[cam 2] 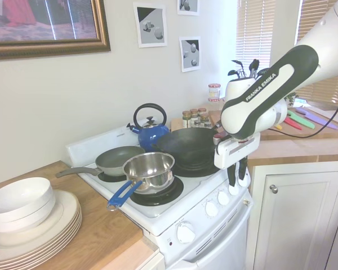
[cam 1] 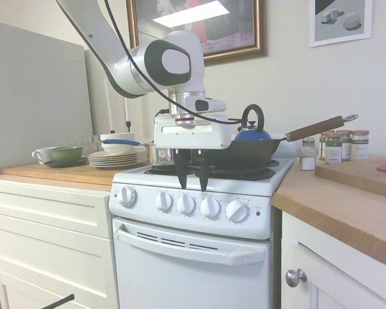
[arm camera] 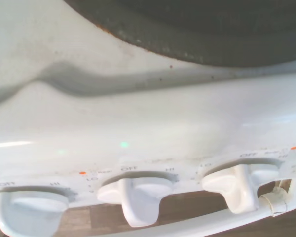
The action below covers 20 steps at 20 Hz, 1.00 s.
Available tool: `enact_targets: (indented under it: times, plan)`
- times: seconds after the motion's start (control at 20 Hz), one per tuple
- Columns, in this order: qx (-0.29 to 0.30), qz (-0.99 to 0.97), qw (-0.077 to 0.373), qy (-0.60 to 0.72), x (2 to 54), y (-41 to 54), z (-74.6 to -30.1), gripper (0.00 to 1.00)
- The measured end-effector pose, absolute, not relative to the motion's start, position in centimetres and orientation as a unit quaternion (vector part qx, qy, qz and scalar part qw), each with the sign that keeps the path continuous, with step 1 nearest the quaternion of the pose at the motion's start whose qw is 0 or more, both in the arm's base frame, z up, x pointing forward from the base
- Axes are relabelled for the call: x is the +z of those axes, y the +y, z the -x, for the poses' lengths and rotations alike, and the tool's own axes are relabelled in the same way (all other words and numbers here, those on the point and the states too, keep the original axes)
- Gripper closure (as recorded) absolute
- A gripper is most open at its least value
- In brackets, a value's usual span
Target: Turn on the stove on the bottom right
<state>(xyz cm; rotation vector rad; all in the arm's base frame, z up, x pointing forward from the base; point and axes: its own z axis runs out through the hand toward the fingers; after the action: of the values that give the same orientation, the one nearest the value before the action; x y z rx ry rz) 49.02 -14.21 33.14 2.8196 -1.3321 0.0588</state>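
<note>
Gripper (cam 1: pixel 193 177) fingers spread, empty, above the stove's (cam 1: pixel 180 257) knob row; target end knob (cam 1: pixel 237 210) lies at 4 o'clock.

Arm (cam 2: pixel 270 90): "FRANKA EMIKA" printed in white on the dark link. Stove (arm camera: pixel 138 148) control panel: "OFF", "HI", "LO" printed above each knob (arm camera: pixel 135 195).
</note>
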Motion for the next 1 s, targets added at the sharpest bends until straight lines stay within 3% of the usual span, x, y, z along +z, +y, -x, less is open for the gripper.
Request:
enact_targets:
  times: [1.0]
  plan:
    - [0.016,-0.901,-0.003,-0.433,34.6,-14.0,-48.8,0.00]
